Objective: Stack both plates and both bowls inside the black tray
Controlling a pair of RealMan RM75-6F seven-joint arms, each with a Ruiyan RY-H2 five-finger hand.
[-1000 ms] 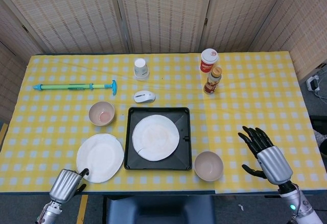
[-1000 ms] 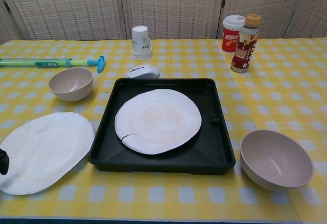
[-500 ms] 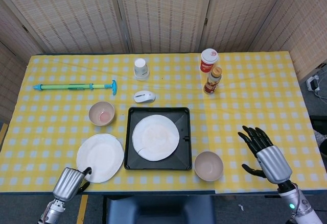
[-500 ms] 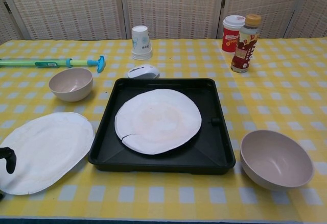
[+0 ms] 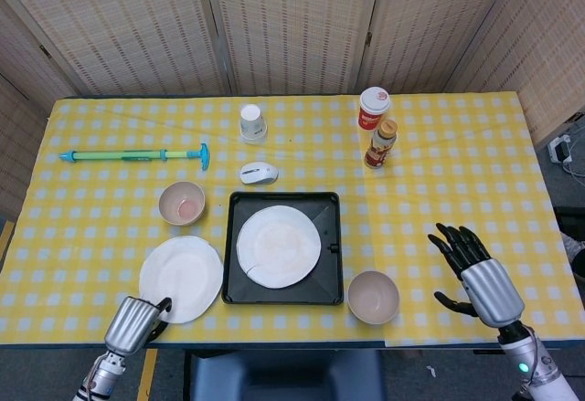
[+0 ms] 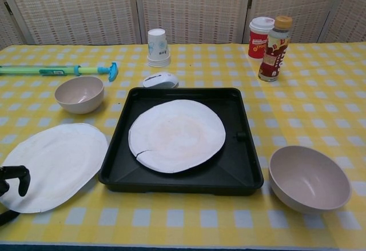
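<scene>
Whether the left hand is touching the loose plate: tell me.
Touching. In the chest view a dark finger of the left hand hooks over the near edge of the plate beside the black tray; the head view agrees.

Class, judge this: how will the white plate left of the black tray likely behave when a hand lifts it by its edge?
The plate looks thin and paper-like, so probably light and bendy. Lying flat on the tablecloth, its rim may be hard to get under.
</scene>
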